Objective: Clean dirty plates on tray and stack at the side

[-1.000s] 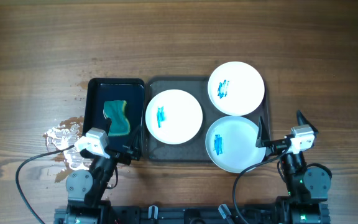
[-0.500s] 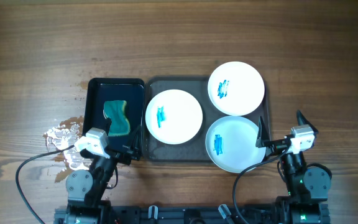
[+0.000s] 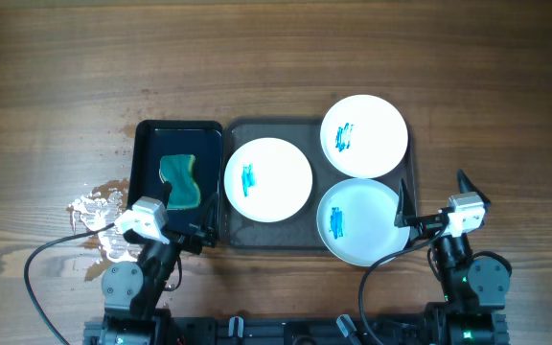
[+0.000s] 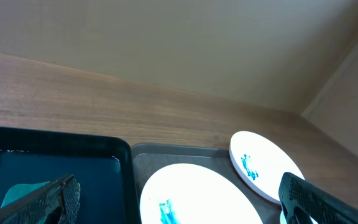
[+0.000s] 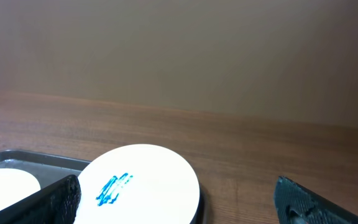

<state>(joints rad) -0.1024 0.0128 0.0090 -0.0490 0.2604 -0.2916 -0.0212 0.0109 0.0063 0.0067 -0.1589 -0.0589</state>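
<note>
Hiding tray (image 3: 242, 129) rim, seemingly: two plates (image 3: 364, 135)

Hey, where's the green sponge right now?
Overhead, the sponge lies inside the small black tray on the left side, right beside the grey tray and its left-hand plate.

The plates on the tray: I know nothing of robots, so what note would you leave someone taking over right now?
Left pincer: open, empty, at the black tray's near edge.
Right pincer: open, empty, beside the near right plate.
That plate, the middle plate and the far right plate lie on the grey tray, each blue-smeared.
Done: nothing wiped or stacked.
To do: take the teal sponge, wipe each, stack aside.
</note>
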